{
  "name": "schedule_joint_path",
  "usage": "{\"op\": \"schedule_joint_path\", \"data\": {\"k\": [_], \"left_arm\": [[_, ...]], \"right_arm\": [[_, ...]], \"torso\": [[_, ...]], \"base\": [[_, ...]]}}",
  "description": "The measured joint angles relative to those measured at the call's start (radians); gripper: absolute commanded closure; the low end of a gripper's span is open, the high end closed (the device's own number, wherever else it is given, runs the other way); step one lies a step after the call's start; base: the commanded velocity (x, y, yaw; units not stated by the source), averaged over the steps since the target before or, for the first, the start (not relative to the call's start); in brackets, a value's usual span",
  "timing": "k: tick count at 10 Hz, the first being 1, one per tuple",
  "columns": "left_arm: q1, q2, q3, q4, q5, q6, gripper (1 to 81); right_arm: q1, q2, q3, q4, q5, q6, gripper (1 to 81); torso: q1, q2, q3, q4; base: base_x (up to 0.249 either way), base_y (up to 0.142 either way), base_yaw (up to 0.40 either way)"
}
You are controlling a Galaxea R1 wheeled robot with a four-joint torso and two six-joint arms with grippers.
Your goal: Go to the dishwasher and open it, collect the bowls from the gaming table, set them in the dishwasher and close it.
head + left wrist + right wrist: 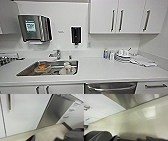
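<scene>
The dishwasher (111, 88) sits under the white counter, below and to the right of the sink, with its steel front shut and its bar handle across the top. In the left wrist view its steel door (57, 111) stands beside a white cabinet door (25, 112), above the pale floor. The right wrist view catches the lower edge of the steel front (134, 99) over the floor (136, 121). My left gripper (44, 139) and right gripper (132, 139) hang low near the floor, in front of the cabinets. The bowls and the gaming table are out of view.
The counter (100, 71) holds a steel sink (50, 68) with dishes in it, a tap (57, 53), small bottles (108, 54) and stacked crockery (123, 57). A towel dispenser (35, 27) and a soap dispenser (75, 35) hang on the wall. Drawers (70, 110) are to the right of the dishwasher.
</scene>
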Motion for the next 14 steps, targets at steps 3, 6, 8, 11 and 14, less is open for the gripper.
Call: {"op": "schedule_joint_path", "data": {"k": [3,6,8,11,14], "left_arm": [[-0.053,-0.034,0.008,0.016,0.010,-0.006,1.0],[-0.084,-0.030,0.045,0.020,0.017,-0.030,1.0],[-0.083,-0.027,0.046,0.019,0.027,-0.030,1.0],[-0.083,-0.021,0.045,0.020,0.027,-0.033,1.0],[-0.082,-0.021,0.044,0.020,0.027,-0.034,1.0]], "right_arm": [[0.037,-0.001,0.000,0.022,-0.044,0.001,1.0],[0.157,-0.001,0.006,0.097,-0.097,0.001,1.0],[0.244,0.000,0.011,0.157,-0.139,0.024,1.0],[0.363,0.001,0.011,0.188,-0.207,0.131,1.0],[0.462,0.027,-0.013,0.198,-0.279,0.281,1.0]], "torso": [[0.000,0.000,0.000,0.000],[0.000,0.000,0.000,0.000],[0.000,0.000,0.000,0.000],[0.000,0.000,-0.001,0.000],[0.000,0.000,-0.001,0.000]], "base": [[0.000,0.000,0.000],[0.000,0.000,0.000],[0.000,0.000,0.000],[0.000,0.000,0.000],[0.000,0.000,0.000]]}}
